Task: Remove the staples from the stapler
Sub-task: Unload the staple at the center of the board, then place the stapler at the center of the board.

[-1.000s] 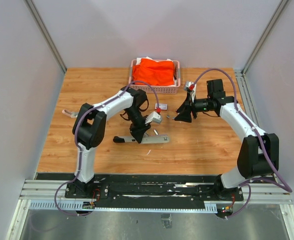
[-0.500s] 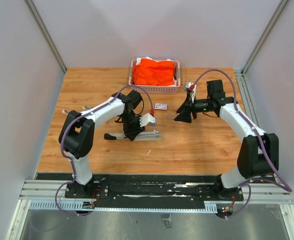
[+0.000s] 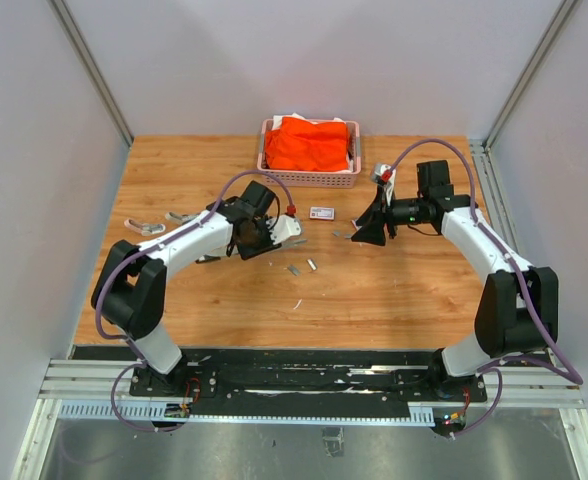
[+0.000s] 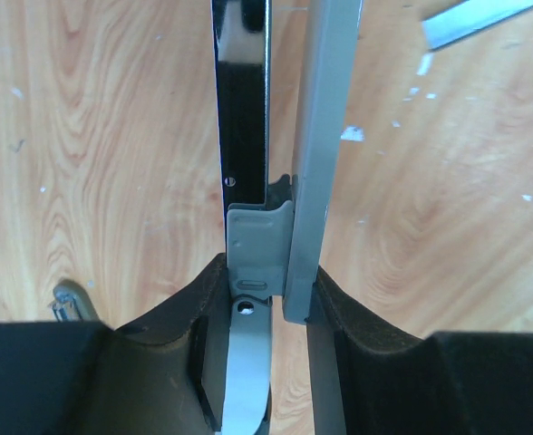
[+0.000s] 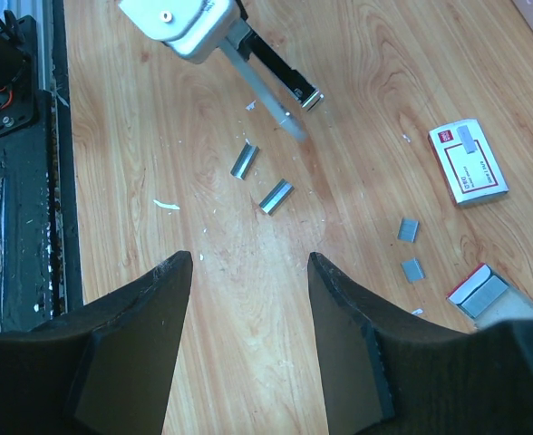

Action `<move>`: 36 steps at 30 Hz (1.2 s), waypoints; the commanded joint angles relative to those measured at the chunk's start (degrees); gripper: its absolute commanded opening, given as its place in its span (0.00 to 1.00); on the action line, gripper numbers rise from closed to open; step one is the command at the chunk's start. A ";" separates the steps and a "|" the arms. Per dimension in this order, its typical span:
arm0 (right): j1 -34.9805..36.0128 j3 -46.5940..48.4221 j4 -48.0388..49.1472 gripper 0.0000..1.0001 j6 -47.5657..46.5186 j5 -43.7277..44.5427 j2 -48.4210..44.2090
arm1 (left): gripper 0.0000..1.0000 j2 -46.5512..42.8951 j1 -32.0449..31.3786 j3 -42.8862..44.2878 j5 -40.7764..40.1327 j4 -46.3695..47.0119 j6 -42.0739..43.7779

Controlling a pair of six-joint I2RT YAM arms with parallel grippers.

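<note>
- Spanning the whole scene, the wooden bench (image 3: 404, 295) carries everything, with both arms bolted at its near edge.
- The left arm (image 3: 186, 241) reaches in toward the middle. The left jaws are nearly closed, clamped on the stapler.
- The right arm (image 3: 479, 240) bends in from the right. The right jaws stand wide apart with nothing between them, hovering over the bench right of centre.
- A pink basket (image 3: 309, 181) sits at the far middle edge with an orange cloth (image 3: 309, 143) inside.
- The stapler (image 4: 325, 136) is swung open left of centre, its black arm and grey rail side by side in the left jaws. Whether its tip touches the wood I cannot tell.
- A small white box (image 5: 469, 161) with a red label lies flat between the two arms, toward the far side.
- The staples (image 5: 276, 196) lie loose on bare wood. Two short strips sit just beside each other on the near side of the stapler's tip. Two smaller bits (image 5: 409, 229) lie near the box, on its near right.
</note>
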 commanded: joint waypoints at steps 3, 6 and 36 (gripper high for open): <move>-0.80 -0.79 1.08 0.56 0.53 -0.31 -2.14 | 0.00 -3.91 0.31 -5.17 -13.98 14.08 -1.90; -0.82 -0.94 1.21 0.56 0.60 -0.33 -2.23 | 0.00 -5.63 0.31 -8.77 -18.26 19.55 -0.67; -0.89 -3.00 6.42 0.56 4.62 0.08 -1.44 | 0.00 -3.37 1.98 -33.26 -36.39 56.09 14.39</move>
